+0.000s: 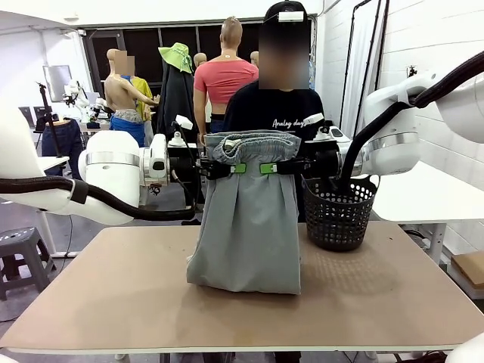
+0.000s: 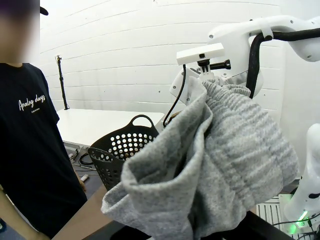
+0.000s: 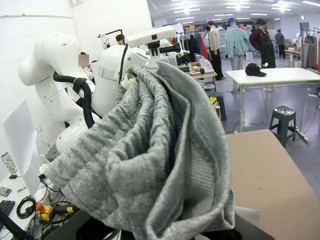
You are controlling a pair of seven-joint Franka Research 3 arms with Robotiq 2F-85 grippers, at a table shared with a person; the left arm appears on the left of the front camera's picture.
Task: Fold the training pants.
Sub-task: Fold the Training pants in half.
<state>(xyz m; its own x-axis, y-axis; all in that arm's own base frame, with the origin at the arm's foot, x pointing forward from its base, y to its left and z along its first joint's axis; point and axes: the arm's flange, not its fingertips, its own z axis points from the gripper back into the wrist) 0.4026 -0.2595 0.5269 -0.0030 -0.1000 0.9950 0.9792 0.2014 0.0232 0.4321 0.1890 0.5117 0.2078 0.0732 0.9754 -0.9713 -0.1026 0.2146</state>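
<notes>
The light grey training pants (image 1: 248,219) hang upright over the middle of the table, their lower end hanging smooth near the tabletop. My left gripper (image 1: 237,168) is shut on the waistband from the left, my right gripper (image 1: 266,168) is shut on it from the right, and the green pads sit close together just below the gathered band. In the left wrist view the bunched waistband (image 2: 220,160) covers my fingers. The same cloth (image 3: 150,165) hides the fingers in the right wrist view.
A black mesh basket (image 1: 339,212) stands on the table just right of the pants. A person in a black T-shirt (image 1: 276,110) stands behind them at the far side. The brown tabletop (image 1: 113,295) is bare in front and to the left.
</notes>
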